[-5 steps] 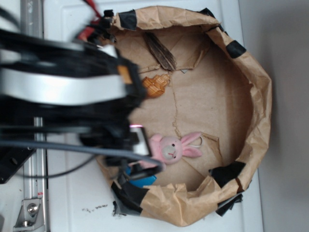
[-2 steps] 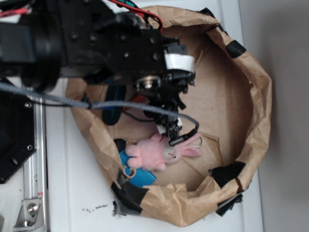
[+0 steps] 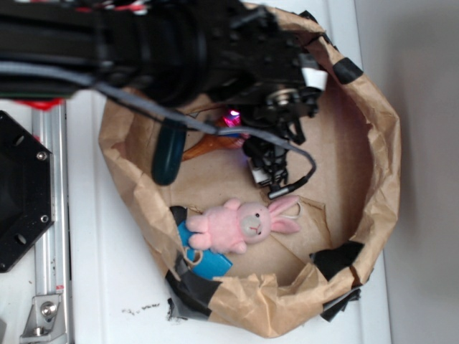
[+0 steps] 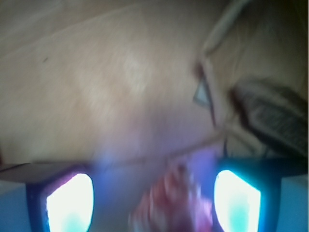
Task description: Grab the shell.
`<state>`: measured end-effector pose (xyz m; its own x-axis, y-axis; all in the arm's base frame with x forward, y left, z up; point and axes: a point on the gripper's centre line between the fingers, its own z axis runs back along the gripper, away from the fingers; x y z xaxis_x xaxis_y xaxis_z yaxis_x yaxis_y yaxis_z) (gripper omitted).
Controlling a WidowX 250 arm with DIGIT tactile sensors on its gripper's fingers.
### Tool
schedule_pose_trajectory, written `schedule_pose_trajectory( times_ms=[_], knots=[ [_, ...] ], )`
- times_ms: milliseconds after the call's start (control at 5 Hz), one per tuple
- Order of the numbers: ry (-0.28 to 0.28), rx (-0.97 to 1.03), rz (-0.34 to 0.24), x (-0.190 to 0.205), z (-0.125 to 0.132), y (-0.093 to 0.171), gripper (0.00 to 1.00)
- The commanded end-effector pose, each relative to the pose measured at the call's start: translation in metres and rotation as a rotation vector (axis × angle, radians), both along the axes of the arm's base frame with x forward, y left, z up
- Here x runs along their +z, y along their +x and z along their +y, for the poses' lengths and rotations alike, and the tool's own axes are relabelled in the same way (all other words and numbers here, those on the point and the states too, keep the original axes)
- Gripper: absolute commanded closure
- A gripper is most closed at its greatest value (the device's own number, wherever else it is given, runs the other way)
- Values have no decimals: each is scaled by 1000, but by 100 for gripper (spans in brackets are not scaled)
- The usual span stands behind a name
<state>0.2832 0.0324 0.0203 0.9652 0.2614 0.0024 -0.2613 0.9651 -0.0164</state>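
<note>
My gripper hangs spread wide with the shell blurred between its 2 fingers low over the paper floor, so I'd next descend and pinch.

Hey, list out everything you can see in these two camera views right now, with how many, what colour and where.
paper bag bin: 1, brown with black tape patches, on the white table, holding the other things
shell: 1, orange-brown, upper left of the bin floor, mostly hidden under the arm
plush bunny: 1, pink, lower middle of the bin, lying on its back
blue item: 1, blue, bottom left of the bin, partly under the bunny
dark green oval object: 1, at the bin's left wall
feather-like piece: 1, dark brown, right side of the wrist view
table: 1, white, under everything
gripper: 1, black, above the bin floor, right of the shell; open
</note>
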Motion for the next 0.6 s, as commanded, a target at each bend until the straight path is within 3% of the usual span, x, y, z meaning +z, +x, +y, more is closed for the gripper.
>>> schedule_pose_trajectory(
  times_ms=[0, 400],
  knots=[
    [56, -19, -12, 4, -2, 5, 100],
    [78, -63, 4, 4, -5, 3, 100]
  ],
)
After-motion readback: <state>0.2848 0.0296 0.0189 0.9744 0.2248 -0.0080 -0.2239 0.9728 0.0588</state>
